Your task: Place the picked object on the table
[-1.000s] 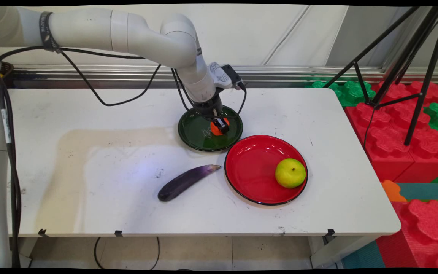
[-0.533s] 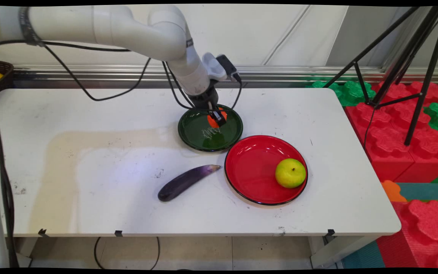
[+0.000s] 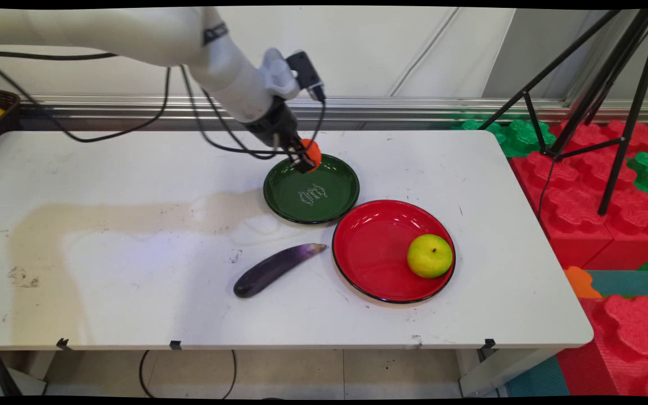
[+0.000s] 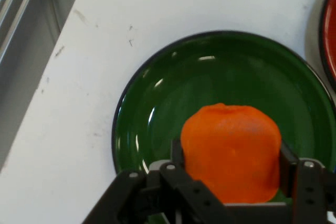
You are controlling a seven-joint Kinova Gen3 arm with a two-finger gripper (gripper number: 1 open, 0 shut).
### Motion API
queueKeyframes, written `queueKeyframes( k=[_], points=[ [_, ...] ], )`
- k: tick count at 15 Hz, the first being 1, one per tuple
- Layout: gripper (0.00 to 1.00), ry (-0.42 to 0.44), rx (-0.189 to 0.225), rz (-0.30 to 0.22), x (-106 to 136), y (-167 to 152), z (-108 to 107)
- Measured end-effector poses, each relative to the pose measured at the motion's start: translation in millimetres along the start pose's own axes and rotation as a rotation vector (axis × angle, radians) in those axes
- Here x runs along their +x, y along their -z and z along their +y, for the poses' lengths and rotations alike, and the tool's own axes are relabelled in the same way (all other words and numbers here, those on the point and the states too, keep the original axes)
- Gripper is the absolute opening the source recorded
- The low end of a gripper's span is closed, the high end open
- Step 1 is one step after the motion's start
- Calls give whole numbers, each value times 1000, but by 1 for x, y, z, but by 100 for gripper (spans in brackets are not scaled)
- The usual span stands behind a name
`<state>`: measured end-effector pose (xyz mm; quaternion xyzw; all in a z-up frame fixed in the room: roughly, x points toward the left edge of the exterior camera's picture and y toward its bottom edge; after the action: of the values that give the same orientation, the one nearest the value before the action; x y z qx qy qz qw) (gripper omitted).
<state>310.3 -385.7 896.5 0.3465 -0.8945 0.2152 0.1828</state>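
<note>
white tabletop (image 3: 442, 163), toward its far edge: the gripper (image 3: 305, 160), clamped on an orange fruit (image 3: 312, 153), has risen off the green plate (image 3: 296, 202) (now bare), fruit lifted clear.

I've got a small round orange fruit (image 3: 313, 152) (image 4: 231, 150) with a matte, slightly dimpled skin, pinched on both sides between the black two-finger gripper (image 3: 305, 160) (image 4: 231, 174). I see it hanging clear above the far edge of the glossy dark-green round plate (image 3: 301, 205) (image 4: 157, 103), not touching it. The plate lies flat on the white table (image 3: 133, 169) (image 4: 105, 35), bare inside but for a faint pale marking at its centre.
</note>
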Motion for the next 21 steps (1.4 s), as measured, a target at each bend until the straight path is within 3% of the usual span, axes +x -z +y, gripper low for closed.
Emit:
queueKeyframes(
  k=[4, 10, 17, 21],
  points=[
    [0, -90, -35, 11, -32, 30, -1],
    [0, -195, -103, -23, -85, 59, 1],
    [0, -236, -146, -90, -132, 59, 0],
    [0, -233, -155, -116, -144, 50, -2]
  ],
)
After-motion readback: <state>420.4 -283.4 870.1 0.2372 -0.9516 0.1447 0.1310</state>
